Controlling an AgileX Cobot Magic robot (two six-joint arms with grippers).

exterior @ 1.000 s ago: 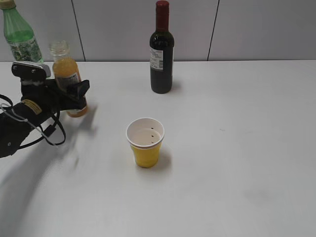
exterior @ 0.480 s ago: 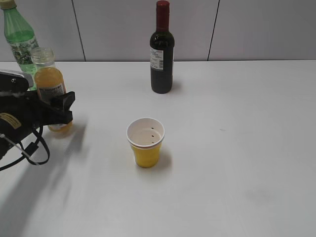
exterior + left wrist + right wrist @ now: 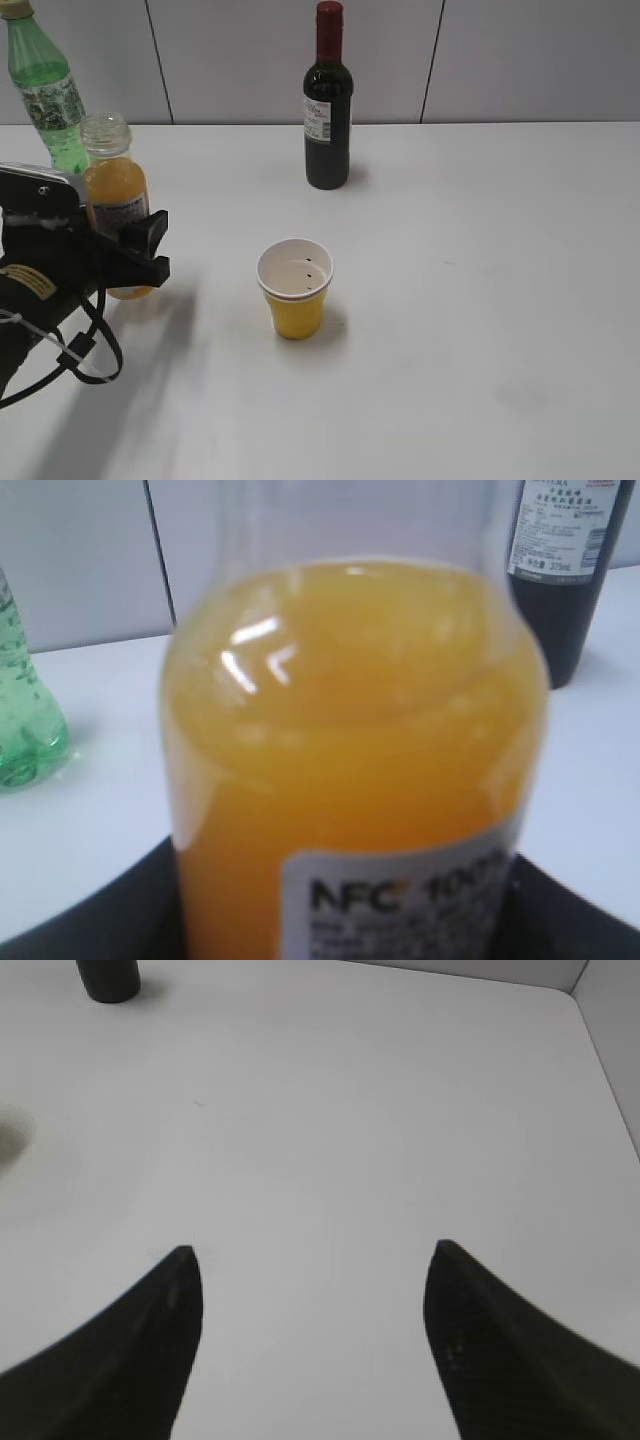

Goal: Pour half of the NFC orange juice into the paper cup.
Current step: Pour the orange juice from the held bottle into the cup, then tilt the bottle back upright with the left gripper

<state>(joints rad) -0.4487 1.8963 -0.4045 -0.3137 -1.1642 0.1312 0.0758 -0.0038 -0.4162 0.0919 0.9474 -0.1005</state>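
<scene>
The NFC orange juice (image 3: 113, 195) is a clear bottle of orange liquid with a white label and no cap, upright at the left of the table. My left gripper (image 3: 128, 252) is shut on its lower body. In the left wrist view the NFC orange juice (image 3: 350, 750) fills the frame between the dark jaws (image 3: 350, 925). The paper cup (image 3: 294, 287), yellow with a white inside, stands upright to the bottle's right, well apart from it. My right gripper (image 3: 310, 1260) is open and empty above bare table; it does not show in the exterior view.
A dark wine bottle (image 3: 327, 105) stands at the back centre; it also shows in the left wrist view (image 3: 565, 570), and its base shows in the right wrist view (image 3: 108, 975). A green soda bottle (image 3: 45, 95) stands at the back left, just behind the juice. The table's far right corner (image 3: 570, 995) meets the wall.
My left gripper, holding the juice bottle, swung left and then came back a little right and nearer the camera. The cup and the other bottles have not moved.
</scene>
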